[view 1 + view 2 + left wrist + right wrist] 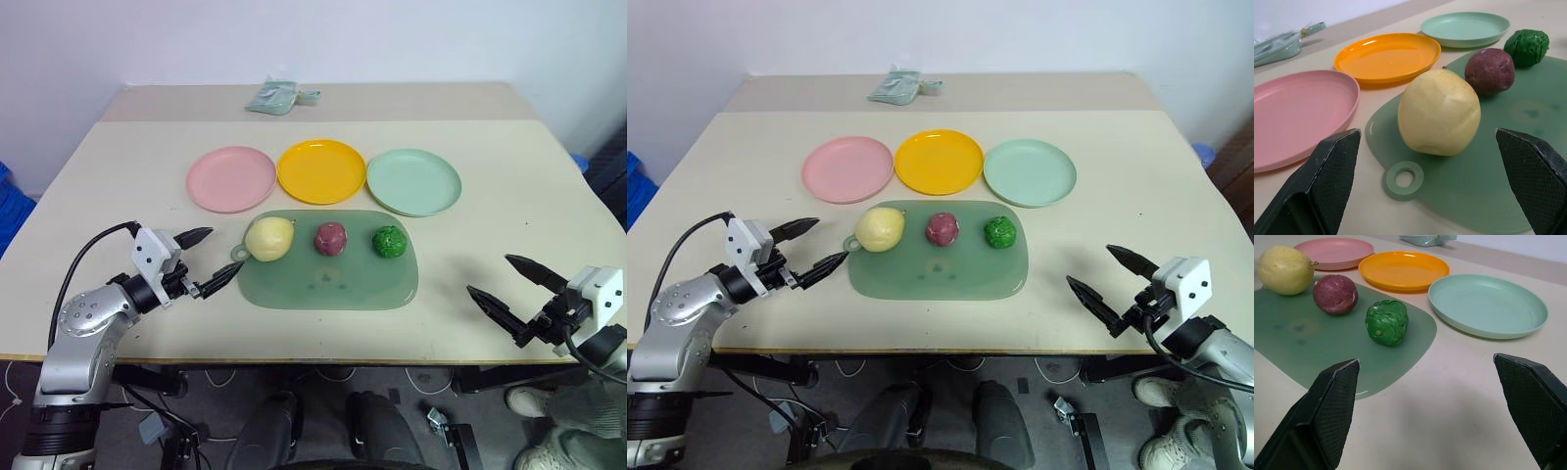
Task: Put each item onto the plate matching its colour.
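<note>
Three toy foods lie in a row on a sage green mat: a pale yellow pear-like fruit, a dark maroon round fruit and a bumpy green vegetable. Behind the mat stand a pink plate, a yellow plate and a mint green plate, all bare. My left gripper hovers open just left of the yellow fruit, pointing at it. My right gripper is open over the table, right of the mat, holding nothing.
A crumpled pale green packet lies at the table's far edge. The table's front edge runs just below both grippers. Bare tabletop lies to either side of the mat and plates.
</note>
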### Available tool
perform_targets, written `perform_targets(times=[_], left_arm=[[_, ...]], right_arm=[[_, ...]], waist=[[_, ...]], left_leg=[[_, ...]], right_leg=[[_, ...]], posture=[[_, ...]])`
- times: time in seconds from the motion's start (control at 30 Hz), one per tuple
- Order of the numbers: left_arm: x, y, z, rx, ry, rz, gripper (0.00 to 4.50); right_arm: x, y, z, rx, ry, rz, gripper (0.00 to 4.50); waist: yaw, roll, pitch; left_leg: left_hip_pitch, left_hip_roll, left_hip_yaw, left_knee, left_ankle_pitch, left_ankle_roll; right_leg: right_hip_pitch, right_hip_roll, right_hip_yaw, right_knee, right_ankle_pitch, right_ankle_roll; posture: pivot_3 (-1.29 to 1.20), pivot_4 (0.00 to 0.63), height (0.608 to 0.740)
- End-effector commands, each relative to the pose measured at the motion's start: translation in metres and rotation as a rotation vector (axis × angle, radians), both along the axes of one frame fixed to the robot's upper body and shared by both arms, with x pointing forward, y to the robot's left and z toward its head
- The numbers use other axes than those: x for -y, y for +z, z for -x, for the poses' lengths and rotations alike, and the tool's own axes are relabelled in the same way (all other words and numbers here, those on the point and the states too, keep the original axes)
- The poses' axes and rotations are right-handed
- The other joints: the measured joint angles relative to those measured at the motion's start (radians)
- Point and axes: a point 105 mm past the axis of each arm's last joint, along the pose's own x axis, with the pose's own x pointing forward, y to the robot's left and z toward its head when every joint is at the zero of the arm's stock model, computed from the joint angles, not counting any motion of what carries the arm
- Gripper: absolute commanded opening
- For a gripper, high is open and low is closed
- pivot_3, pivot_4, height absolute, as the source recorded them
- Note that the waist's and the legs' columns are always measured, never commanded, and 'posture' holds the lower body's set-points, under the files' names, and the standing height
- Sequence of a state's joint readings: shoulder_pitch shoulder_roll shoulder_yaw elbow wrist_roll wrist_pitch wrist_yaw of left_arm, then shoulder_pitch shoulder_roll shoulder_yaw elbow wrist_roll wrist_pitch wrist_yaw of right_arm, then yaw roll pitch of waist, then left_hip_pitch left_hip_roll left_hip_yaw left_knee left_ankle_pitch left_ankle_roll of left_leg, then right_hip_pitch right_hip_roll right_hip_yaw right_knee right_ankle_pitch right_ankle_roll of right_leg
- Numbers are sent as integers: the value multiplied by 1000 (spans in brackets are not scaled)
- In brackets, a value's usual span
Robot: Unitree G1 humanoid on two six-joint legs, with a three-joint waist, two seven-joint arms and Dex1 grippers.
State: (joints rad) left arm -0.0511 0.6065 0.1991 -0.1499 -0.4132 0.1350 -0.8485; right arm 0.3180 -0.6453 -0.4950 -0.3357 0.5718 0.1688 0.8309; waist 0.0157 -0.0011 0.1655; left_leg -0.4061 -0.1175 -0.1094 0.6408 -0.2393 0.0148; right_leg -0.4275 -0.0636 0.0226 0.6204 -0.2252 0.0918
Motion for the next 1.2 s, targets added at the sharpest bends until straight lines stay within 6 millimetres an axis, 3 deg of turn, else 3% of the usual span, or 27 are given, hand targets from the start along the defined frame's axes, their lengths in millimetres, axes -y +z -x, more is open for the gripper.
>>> perform_targets(times=[0.03,0.23,0.8,1.2], left_arm=[[-3,2,1,38,-2,-15,4500],[-4,0,-2,42,10,1,4500],[17,8,-6,63,16,44,4500],[38,14,-31,54,181,44,4500]], right_arm=[[2,10,1,47,-22,1,4488],[-2,13,-1,60,-25,-4,4488],[-7,16,0,90,8,-18,4488],[-51,27,-14,147,276,-30,4488]], waist=[[0,0,0],[0,0,0],[0,0,0],[-1,0,0]], left_leg=[[0,0,0,0,0,0],[0,0,0,0,0,0],[0,0,0,0,0,0],[0,0,0,0,1,2]], right_leg=[[0,0,0,0,0,0],[0,0,0,0,0,0],[0,0,0,0,0,0],[0,0,-1,0,2,4]], posture=[[0,150,740],[0,150,740],[0,150,740],[0,150,740]])
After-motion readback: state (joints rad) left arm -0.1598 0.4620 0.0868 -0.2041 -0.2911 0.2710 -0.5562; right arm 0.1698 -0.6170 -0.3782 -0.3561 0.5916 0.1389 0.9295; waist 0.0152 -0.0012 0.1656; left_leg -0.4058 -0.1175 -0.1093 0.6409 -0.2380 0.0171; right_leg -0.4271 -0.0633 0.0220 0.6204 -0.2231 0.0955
